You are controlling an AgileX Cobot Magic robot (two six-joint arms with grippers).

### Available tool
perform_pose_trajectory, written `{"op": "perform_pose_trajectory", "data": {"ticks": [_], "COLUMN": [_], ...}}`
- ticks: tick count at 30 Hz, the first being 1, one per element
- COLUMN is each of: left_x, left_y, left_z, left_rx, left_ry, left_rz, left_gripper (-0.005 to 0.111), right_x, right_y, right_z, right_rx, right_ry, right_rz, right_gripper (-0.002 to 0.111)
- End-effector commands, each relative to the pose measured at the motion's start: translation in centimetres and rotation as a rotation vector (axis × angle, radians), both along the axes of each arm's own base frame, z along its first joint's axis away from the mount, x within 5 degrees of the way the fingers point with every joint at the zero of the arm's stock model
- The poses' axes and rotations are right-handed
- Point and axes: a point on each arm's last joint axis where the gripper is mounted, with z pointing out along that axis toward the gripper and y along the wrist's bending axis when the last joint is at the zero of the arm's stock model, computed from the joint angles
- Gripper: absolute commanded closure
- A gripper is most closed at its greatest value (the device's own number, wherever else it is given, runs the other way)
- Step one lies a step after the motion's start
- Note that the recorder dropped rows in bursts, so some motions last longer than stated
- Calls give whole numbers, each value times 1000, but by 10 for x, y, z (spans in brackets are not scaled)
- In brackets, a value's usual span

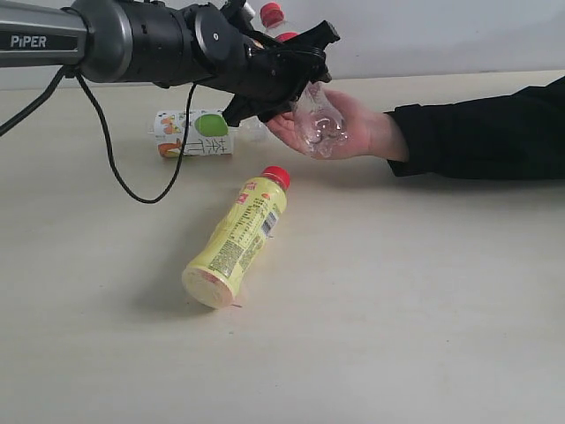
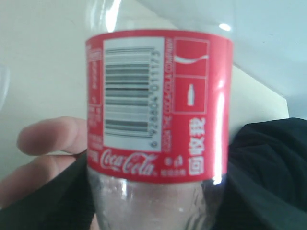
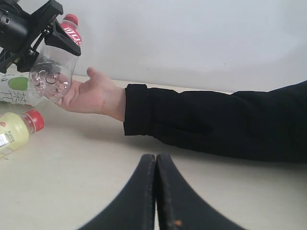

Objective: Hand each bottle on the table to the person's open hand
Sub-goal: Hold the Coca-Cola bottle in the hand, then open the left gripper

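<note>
My left gripper (image 1: 296,78) is shut on the clear bottle with the red label (image 1: 316,119), holding it tilted, base down. The base rests in the person's open hand (image 1: 364,125), which lies palm up above the table (image 1: 397,291). In the left wrist view the red label (image 2: 158,105) fills the frame, with fingers of the hand (image 2: 48,139) behind it. The yellow bottle with the red cap (image 1: 234,243) lies on its side in the middle. A bottle with a green-and-white label (image 1: 196,132) lies behind it. The fourth bottle is out of view. My right gripper (image 3: 156,160) is shut and empty, well above the table.
The person's black-sleeved arm (image 1: 481,132) stretches in from the right along the far part of the table. My left arm's black cable (image 1: 115,168) hangs down to the table at the left. A pale wall (image 3: 192,38) stands behind.
</note>
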Motion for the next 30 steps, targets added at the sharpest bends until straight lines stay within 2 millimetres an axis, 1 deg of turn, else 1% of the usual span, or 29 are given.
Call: {"op": "perform_pose_trajectory", "data": {"ticks": [1,2,3,5,9,10,11,13,15,20,22,24,25,29,30], "left_x": [2,2,3,4,5,5,5,5,5,4,2,-2,-3,-12,-15], "left_y": [1,1,0,0,0,0,0,0,-1,0,0,2,3,9,11], "left_z": [-4,-6,-12,-18,-19,-19,-19,-19,-19,-16,-11,2,5,31,40], "left_rx": [32,36,41,43,43,43,42,30,9,10,12,53,67,156,183], "left_ry": [-26,-23,-13,-13,-16,-18,-19,-10,6,9,8,-6,-11,-54,-74], "left_rz": [-15,-16,-15,-9,-7,-6,-5,5,19,13,3,-44,-56,-134,-166], "left_gripper": [58,54,48,43,43,41,36,21,13,14,14,14,14,14,14], "right_x": [0,0,0,0,0,0,0,0,0,0,0,0,0,0,0], "right_y": [0,0,0,0,0,0,0,0,0,0,0,0,0,0,0], "right_z": [-1,-1,-1,-1,-1,-1,-1,-1,-1,-1,-1,-1,-1,-1,-1], "right_rx": [-7,-7,-7,-7,-7,-7,-7,-7,-7,-7,-7,-7,-7,-7,-7], "right_ry": [-6,-6,-6,-6,-6,-6,-6,-6,-6,-6,-6,-6,-6,-6,-6], "right_rz": [-3,-3,-3,-3,-3,-3,-3,-3,-3,-3,-3,-3,-3,-3,-3], "right_gripper": [108,108,108,108,108,108,108,108,108,108,108,108,108,108,108]}}
